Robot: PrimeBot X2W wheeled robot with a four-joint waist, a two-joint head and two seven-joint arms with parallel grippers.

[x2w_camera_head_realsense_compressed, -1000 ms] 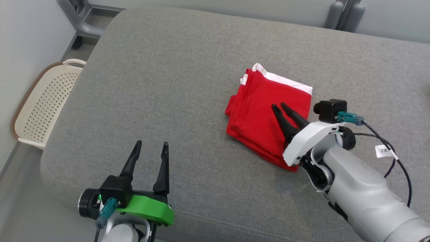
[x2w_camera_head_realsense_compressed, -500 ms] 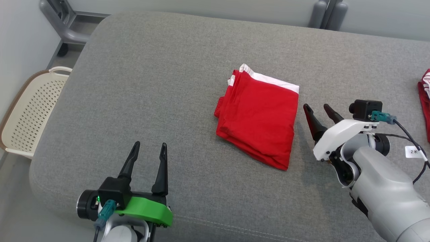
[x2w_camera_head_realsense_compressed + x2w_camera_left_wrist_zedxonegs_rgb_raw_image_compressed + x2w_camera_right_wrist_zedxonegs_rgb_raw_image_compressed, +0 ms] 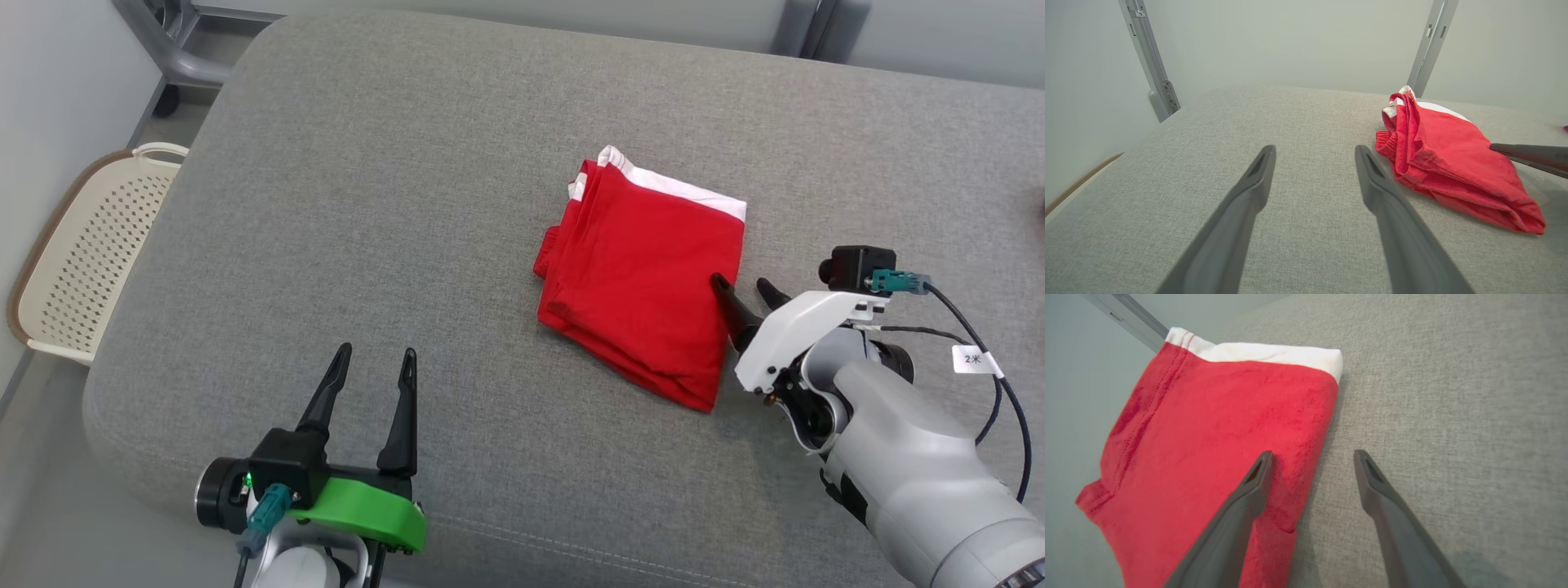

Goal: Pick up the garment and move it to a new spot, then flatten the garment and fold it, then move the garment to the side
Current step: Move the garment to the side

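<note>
While the folded red garment (image 3: 637,278) lies flat on the grey upholstered cushion (image 3: 392,188), the right gripper (image 3: 740,281) sits at its near right edge with fingers spread apart and nothing between them. In the right wrist view one finger lies over the red cloth and the other over bare cushion just beside the fold; whether the first touches the cloth I cannot tell. A white band runs along the garment's back edge. The left gripper (image 3: 377,350) hovers with fingers apart too — empty, the garment ahead of it and off to its right. A perforated cream basket (image 3: 90,253) stands off the cushion, to the left gripper's left
</note>
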